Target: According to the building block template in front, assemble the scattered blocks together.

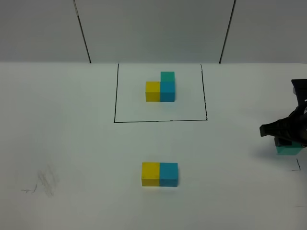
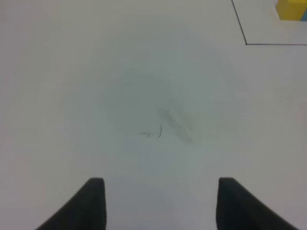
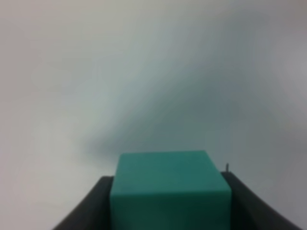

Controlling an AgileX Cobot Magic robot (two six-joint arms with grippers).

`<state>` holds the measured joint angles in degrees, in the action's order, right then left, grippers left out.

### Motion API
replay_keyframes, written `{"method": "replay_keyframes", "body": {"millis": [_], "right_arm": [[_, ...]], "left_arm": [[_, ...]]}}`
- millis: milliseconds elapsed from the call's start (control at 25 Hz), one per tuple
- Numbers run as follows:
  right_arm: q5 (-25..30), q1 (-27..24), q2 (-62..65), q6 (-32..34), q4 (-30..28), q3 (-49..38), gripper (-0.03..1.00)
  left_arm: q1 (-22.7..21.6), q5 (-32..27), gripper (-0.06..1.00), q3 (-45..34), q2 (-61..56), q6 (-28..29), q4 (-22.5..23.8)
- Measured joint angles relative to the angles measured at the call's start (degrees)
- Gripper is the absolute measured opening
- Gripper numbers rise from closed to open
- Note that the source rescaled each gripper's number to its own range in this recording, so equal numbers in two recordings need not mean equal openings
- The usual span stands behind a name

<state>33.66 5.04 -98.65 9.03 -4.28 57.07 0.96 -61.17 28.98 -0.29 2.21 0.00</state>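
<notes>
The building block template (image 1: 160,88) stands inside a black-line rectangle (image 1: 115,96) at the back middle: yellow joined to blue, teal-green behind the blue. Its yellow cube shows in the left wrist view (image 2: 290,9). The loose yellow cube (image 1: 150,173) and loose blue cube (image 1: 169,174) sit side by side, touching, at the front middle. The loose teal-green cube (image 1: 289,150) is at the far right, between my right gripper's (image 1: 289,143) fingers, which press its sides in the right wrist view (image 3: 170,191). My left gripper (image 2: 160,203) is open and empty over bare table.
The white table (image 1: 72,143) has faint pencil smudges at the front left (image 1: 43,182), also under my left gripper (image 2: 168,124). A small black corner mark (image 1: 297,165) lies beside the teal-green cube. Grey wall panels stand behind the table.
</notes>
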Motion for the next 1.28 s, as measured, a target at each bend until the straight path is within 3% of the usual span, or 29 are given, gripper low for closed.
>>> {"method": "replay_keyframes", "body": {"millis": [320,880,1120,1280], "right_arm": [[8.05,10.31,0.0,12.27,-6.93,8.51,0.01],[13.16,24.45,-4.18,17.9,-3.82,20.2,0.01],[24.09,28.9,-12.41,28.98,-5.6,29.87,0.01],[26.18,31.73,-15.07,32.26,-5.84,35.17,0.01]], "left_arm": [[0.0,0.0,0.16,0.0,0.0,0.0,0.0],[0.0,0.0,0.16,0.0,0.0,0.0,0.0],[0.0,0.0,0.16,0.0,0.0,0.0,0.0],[0.0,0.0,0.16,0.0,0.0,0.0,0.0]]}}
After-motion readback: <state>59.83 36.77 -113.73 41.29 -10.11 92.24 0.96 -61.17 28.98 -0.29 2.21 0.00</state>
